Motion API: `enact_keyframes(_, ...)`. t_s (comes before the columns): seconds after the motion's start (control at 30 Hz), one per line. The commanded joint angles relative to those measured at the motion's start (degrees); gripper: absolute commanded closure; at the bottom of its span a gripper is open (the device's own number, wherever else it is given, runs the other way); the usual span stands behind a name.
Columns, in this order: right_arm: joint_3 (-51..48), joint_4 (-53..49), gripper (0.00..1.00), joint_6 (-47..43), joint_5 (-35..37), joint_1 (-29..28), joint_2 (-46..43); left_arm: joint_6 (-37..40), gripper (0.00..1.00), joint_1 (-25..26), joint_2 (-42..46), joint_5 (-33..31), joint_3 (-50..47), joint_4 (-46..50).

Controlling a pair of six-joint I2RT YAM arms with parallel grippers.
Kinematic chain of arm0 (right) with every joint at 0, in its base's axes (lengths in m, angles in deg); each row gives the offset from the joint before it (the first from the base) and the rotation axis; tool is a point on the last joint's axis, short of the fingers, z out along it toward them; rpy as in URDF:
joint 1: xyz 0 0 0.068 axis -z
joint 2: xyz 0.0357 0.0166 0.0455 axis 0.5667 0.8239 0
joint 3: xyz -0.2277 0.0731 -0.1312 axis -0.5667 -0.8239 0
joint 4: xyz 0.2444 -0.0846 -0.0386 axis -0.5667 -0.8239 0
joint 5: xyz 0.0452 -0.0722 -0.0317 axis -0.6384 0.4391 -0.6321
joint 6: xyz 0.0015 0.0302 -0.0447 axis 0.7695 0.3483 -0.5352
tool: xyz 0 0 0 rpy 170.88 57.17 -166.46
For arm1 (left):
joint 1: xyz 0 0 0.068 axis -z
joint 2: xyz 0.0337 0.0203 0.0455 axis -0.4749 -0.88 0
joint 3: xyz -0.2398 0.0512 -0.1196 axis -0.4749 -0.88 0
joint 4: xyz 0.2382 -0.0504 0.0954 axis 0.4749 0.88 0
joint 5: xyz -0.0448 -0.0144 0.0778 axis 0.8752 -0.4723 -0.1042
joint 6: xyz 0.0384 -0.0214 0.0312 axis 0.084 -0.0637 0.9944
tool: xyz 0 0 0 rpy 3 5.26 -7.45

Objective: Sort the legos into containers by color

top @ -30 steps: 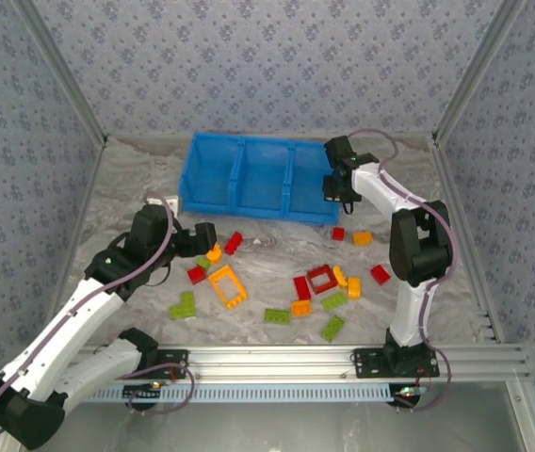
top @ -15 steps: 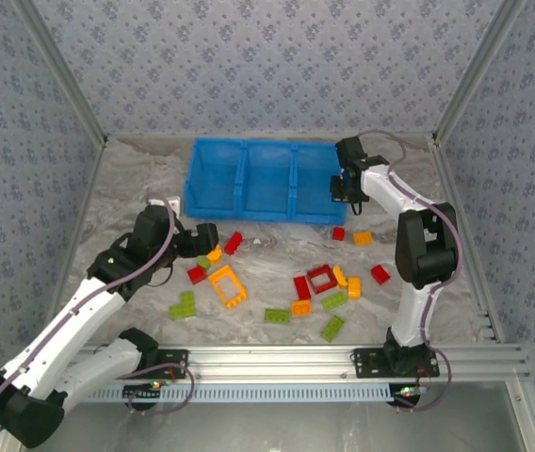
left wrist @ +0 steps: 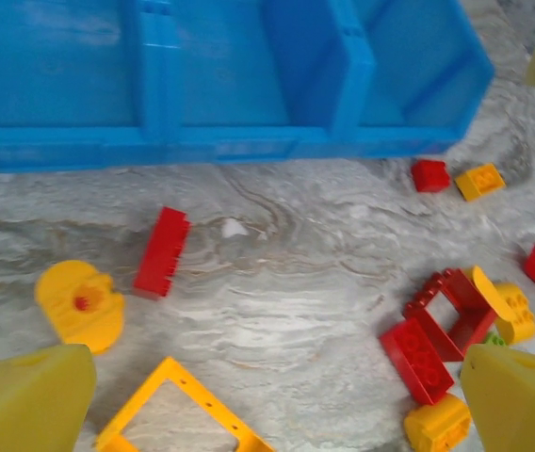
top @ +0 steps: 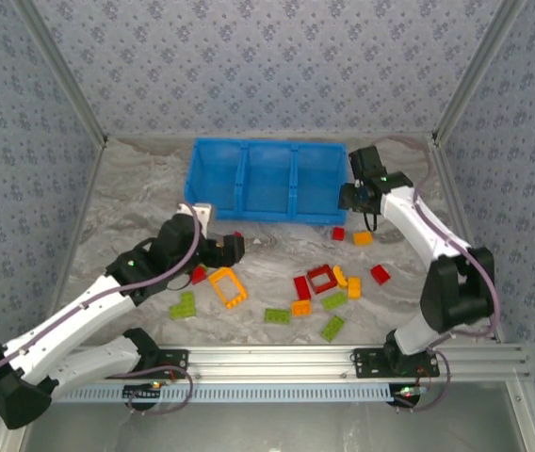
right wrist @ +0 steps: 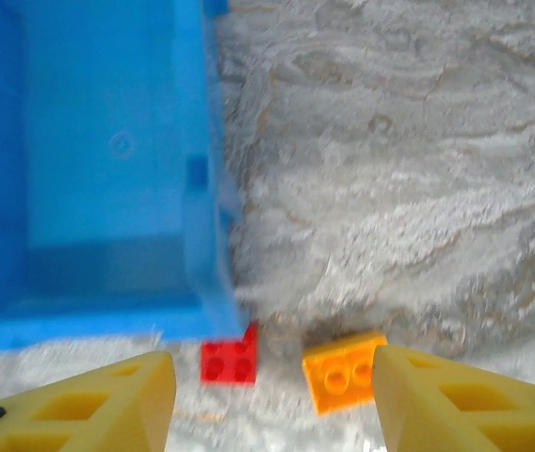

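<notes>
Legos [top: 301, 287] lie loose on the bench [top: 136, 202], spread across its middle toward 6 o'clock, in front of the bin [top: 258, 213], which sits at 12 o'clock with its three compartments side by side. Red, orange and green bricks are mixed together: an orange frame [top: 227, 286] at 9 o'clock of the pile, a red frame [top: 322, 270] near its centre, and green bricks [top: 332, 327] along the 6 o'clock edge. The left hand [top: 234, 249] hovers at the pile's 9 o'clock side, spread wide with nothing in it. Its wrist view shows a long red brick [left wrist: 162, 251] and a round orange piece [left wrist: 79, 303] just ahead, with the orange frame's corner under the gap. The right hand [top: 356, 196] hangs at the bin's 3 o'clock end, just beside the outer wall, its fingers [right wrist: 79, 405] apart and empty. Below it, a small red brick [right wrist: 229, 361] sits right at the bin's near corner, and an orange brick [right wrist: 345, 369] lies just beside that brick at 3 o'clock.
</notes>
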Motion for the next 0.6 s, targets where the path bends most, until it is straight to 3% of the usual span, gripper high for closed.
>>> enact_keyframes(0.0, -7.99, -0.26, 0.41, 6.67, -1.22, -3.58, -1.02, -1.17, 0.01, 5.28, -1.31, -7.13, -1.43, -5.55)
enact_keyframes(0.3, -15.60, 9.90, 0.37, 10.27, -3.67, -5.42, 3.67, -3.02, 0.01, 16.85, -5.49, -16.22, -3.65, -13.61)
enact_keyframes(0.57, -13.50, 13.74, 0.41, 10.39, -2.68, -4.99, 11.52, -3.36, 0.01, 18.35, -7.91, -16.38, -3.05, -14.46)
